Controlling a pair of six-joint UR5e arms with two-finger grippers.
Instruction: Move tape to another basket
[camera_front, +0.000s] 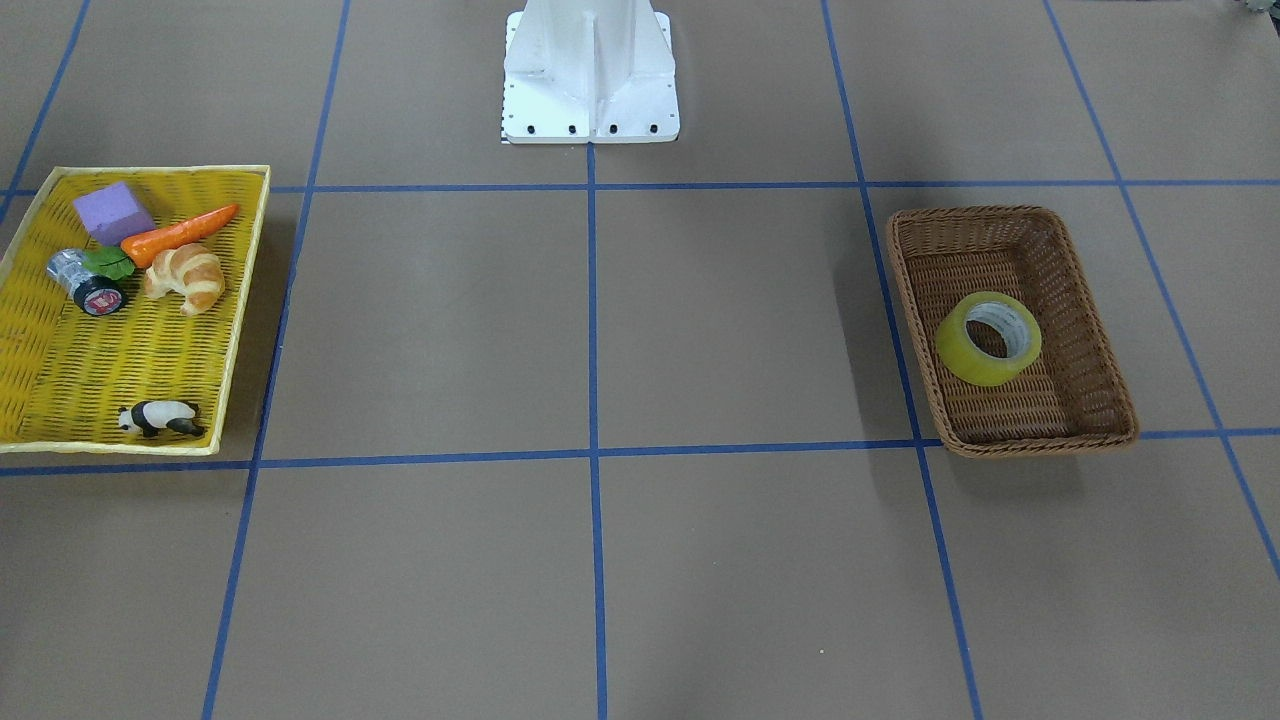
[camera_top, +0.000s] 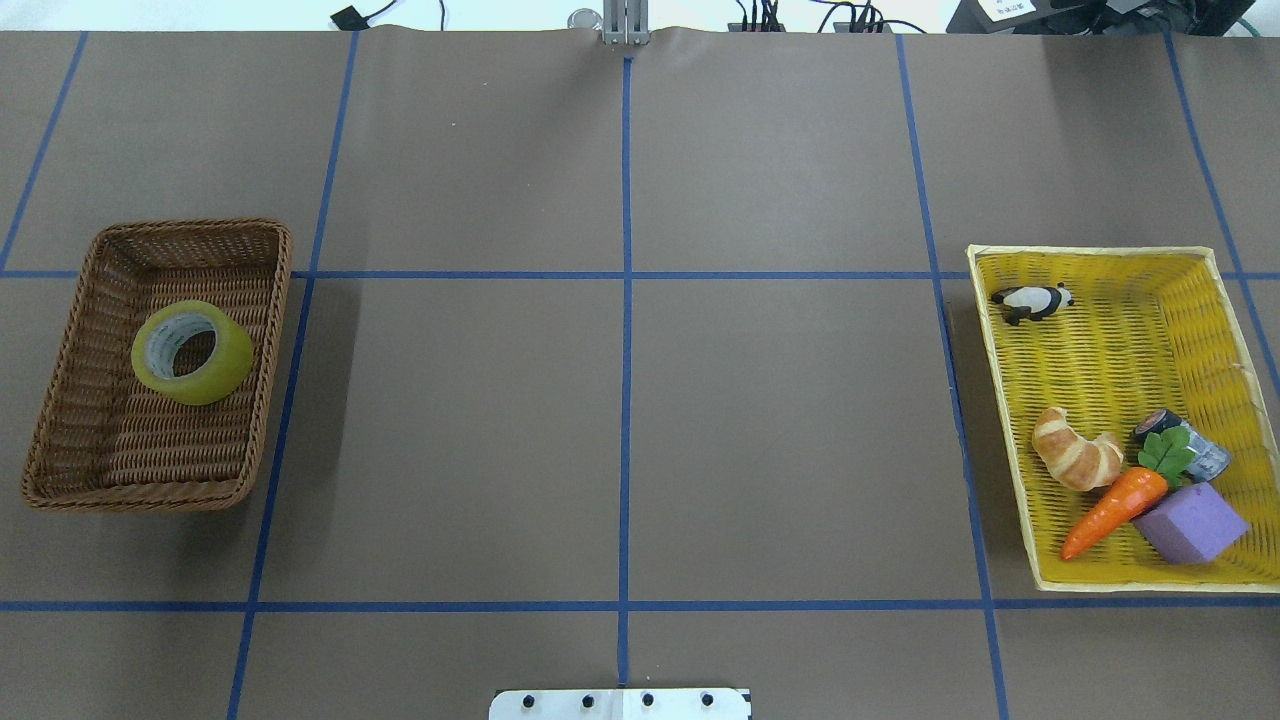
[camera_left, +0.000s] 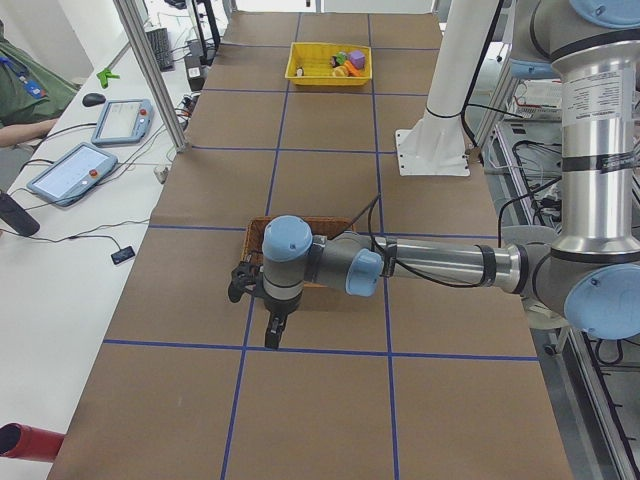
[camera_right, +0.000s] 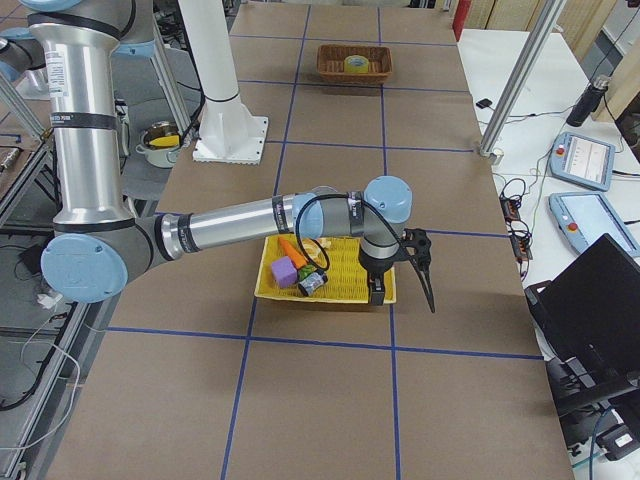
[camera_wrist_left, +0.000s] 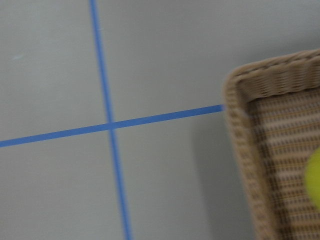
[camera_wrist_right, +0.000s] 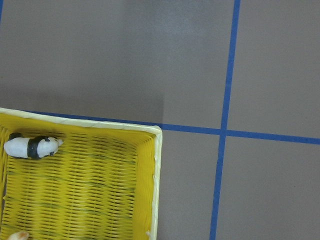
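Note:
The yellow tape (camera_front: 958, 350) lies flat in the brown wicker basket (camera_front: 1010, 212) on the robot's left side. The tape (camera_top: 228, 372) and basket (camera_top: 190, 228) show in the overhead view, and both are small in the exterior right view (camera_right: 354, 64). The left wrist view shows a basket corner (camera_wrist_left: 240, 145) and a sliver of tape (camera_wrist_left: 315, 180). My left gripper (camera_left: 253, 312) hangs above the table beside the basket (camera_left: 340, 222); I cannot tell whether it is open. My right gripper (camera_right: 405, 290) hangs over the far edge of the yellow tray; I cannot tell whether it is open or closed.
The flat yellow tray (camera_top: 985, 400) on the robot's right holds a croissant (camera_top: 1075, 460), carrot (camera_top: 1110, 510), purple block (camera_top: 1195, 525), silver cylinder (camera_top: 1200, 455) and toy panda (camera_top: 1030, 300). The white post stands at the table's near-robot edge. Blue tape lines grid the brown table.

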